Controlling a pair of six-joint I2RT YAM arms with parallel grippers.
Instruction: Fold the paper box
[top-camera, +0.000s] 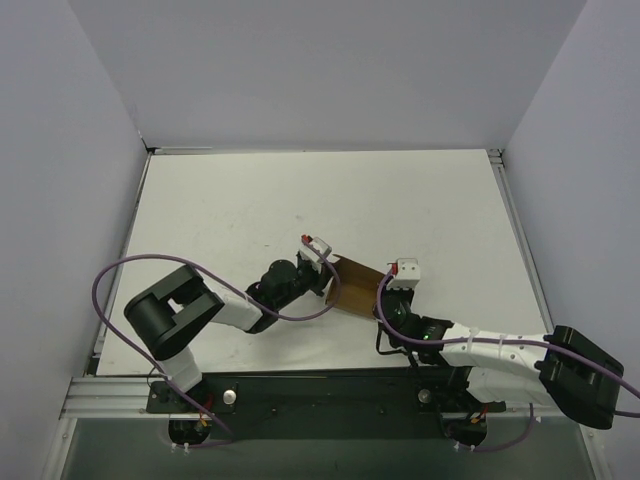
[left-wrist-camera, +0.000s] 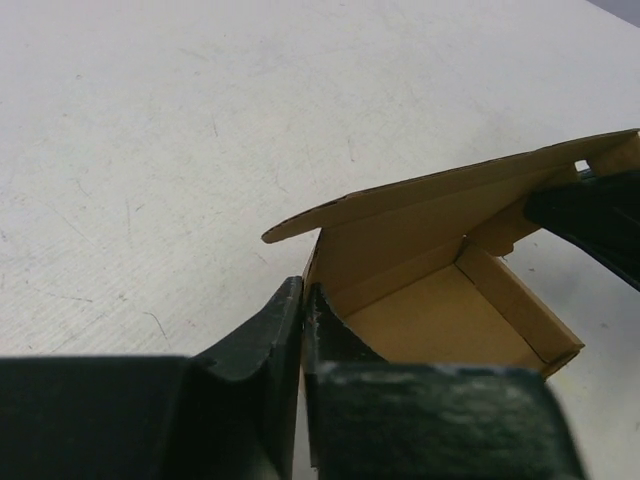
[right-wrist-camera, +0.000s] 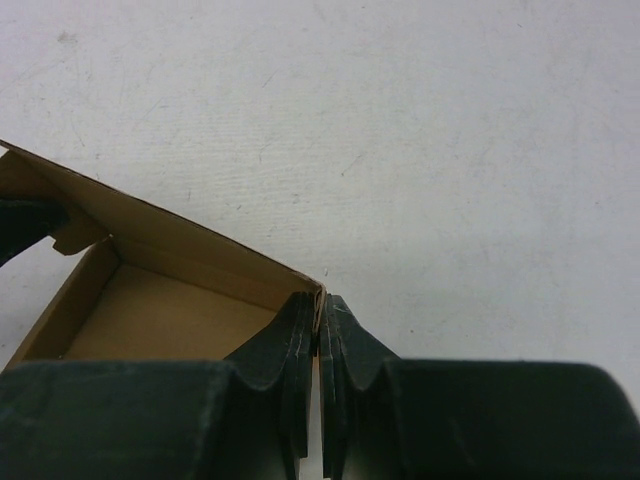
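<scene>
The paper box (top-camera: 357, 287) is a small brown cardboard box, partly formed and open, held between both grippers at the table's near middle. My left gripper (top-camera: 328, 278) is shut on the box's left side wall (left-wrist-camera: 306, 290); the left wrist view shows the open inside (left-wrist-camera: 440, 320) with a raised flap above it. My right gripper (top-camera: 385, 300) is shut on the box's right wall (right-wrist-camera: 320, 305); the right wrist view shows the inside of the box (right-wrist-camera: 160, 310) to the left of the fingers. The left gripper's dark finger shows at that view's left edge.
The white table (top-camera: 300, 200) lies beyond the box. Grey walls stand at the left, right and back. The arm bases sit on a dark rail (top-camera: 320, 395) at the near edge.
</scene>
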